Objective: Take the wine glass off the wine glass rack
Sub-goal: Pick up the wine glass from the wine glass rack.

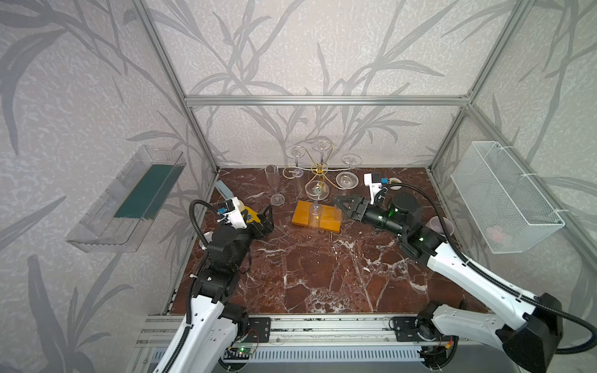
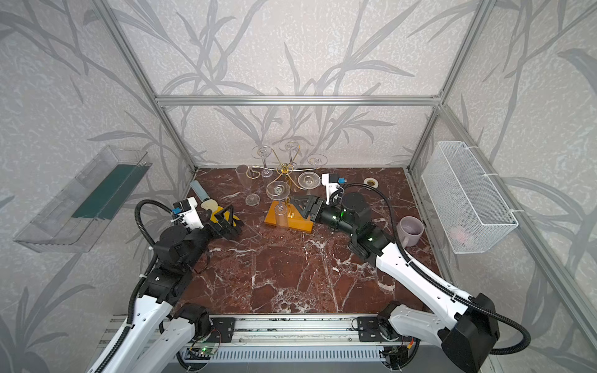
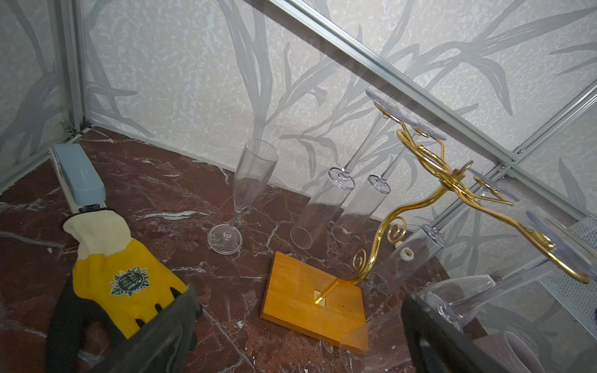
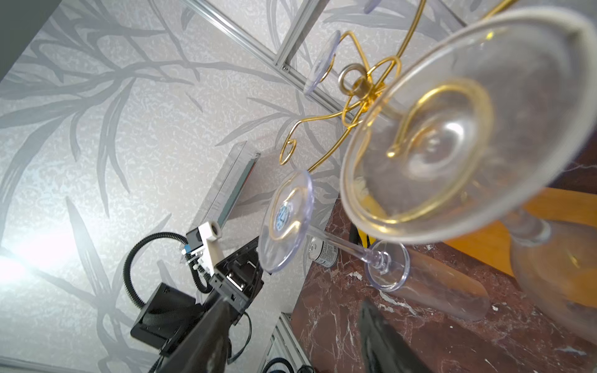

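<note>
The right gripper [image 1: 340, 206] has its jaws apart, with nothing visibly between them. Just above it the wine glass [image 1: 346, 179] hangs upside down by its foot from the wine glass rack [image 1: 319, 168]. I cannot tell whether the gripper touches the bowl. The wooden base [image 1: 302, 217] lies just ahead of the fingertips.

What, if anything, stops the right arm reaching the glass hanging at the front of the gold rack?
Probably nothing. The right gripper hovers beside that wine glass, jaws apart, nothing between them. A neighbouring glass hangs close alongside, though.
</note>
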Controlling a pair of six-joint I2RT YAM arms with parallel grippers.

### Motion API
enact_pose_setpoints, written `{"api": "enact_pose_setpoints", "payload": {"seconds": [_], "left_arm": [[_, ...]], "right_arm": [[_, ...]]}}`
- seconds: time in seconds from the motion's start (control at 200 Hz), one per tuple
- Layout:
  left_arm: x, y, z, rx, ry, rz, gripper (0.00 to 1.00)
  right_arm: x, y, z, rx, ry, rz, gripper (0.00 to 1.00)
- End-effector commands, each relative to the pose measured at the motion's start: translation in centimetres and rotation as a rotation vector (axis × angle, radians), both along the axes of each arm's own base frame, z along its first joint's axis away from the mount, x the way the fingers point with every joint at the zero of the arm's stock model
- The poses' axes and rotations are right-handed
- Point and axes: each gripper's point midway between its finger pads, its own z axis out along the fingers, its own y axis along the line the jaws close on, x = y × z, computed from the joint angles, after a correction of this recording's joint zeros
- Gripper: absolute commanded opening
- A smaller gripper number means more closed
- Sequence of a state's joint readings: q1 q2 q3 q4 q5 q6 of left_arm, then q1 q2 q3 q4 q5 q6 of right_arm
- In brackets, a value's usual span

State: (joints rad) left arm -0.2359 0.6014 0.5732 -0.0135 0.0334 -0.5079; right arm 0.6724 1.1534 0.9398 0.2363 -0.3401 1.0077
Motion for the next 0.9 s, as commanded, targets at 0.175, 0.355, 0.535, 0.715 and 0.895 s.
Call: {"api": "enact_pose_setpoints", "payload": {"seconds": [0.175, 0.355, 0.535, 0.715, 0.895], "left_arm": [[-0.7, -0.3, -1.5, -0.06, 0.023, -0.017, 0.99], [-1.1, 0.2, -1.5, -0.048, 0.011, 0.002, 0.99], [-1.3, 0.2, -1.8, -0.052, 0.02, 0.006, 0.99], [-1.3, 0.2, -2.2, -0.066, 0.026, 0.005, 0.99], [-1.4, 0.2, -2.1, -0.073, 0.024, 0.004, 0.99]], "right_arm": [[1.1, 1.4, 2.1, 0.198, 0.038, -0.007, 0.47], [1.8, 1.9, 1.4, 0.206, 0.067, -0.024, 0.42], [2.3, 2.3, 0.7, 0.23, 0.106, -0.028, 0.37], [2.6, 2.5, 0.3, 0.254, 0.123, -0.038, 0.32], [2.7, 2.7, 0.1, 0.257, 0.135, -0.039, 0.3]]}}
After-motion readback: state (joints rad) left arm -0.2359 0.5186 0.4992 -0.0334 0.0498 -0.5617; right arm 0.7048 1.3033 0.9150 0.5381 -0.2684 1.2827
